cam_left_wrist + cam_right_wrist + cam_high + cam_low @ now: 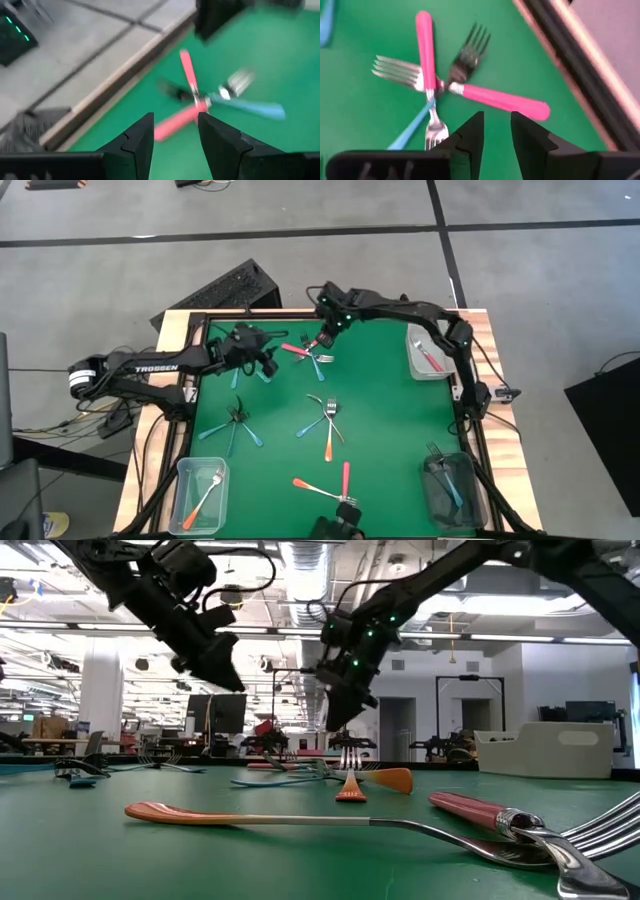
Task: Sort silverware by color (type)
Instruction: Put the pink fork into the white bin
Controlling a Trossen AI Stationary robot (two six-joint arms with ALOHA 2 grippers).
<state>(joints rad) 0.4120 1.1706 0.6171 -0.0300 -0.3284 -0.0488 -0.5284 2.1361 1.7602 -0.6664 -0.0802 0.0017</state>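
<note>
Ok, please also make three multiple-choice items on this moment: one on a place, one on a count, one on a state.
1. In the high view, which clear plastic bin holds the orange-handled metal fork?
A. the lower-left one
B. the lower-right one
C. the one at the right edge

2. How many pink-handled forks lie in the crossed pile below the right gripper?
A. one
B. two
C. four

3. How does the right gripper stand?
A. shut on a pink fork
B. shut on a blue fork
C. open, holding nothing

Answers:
1 A: the orange-handled metal fork lies in the lower-left clear plastic bin.
2 B: two pink-handled forks cross there, with one blue-handled fork.
3 C: only green mat shows between the fingers of the right gripper.
</note>
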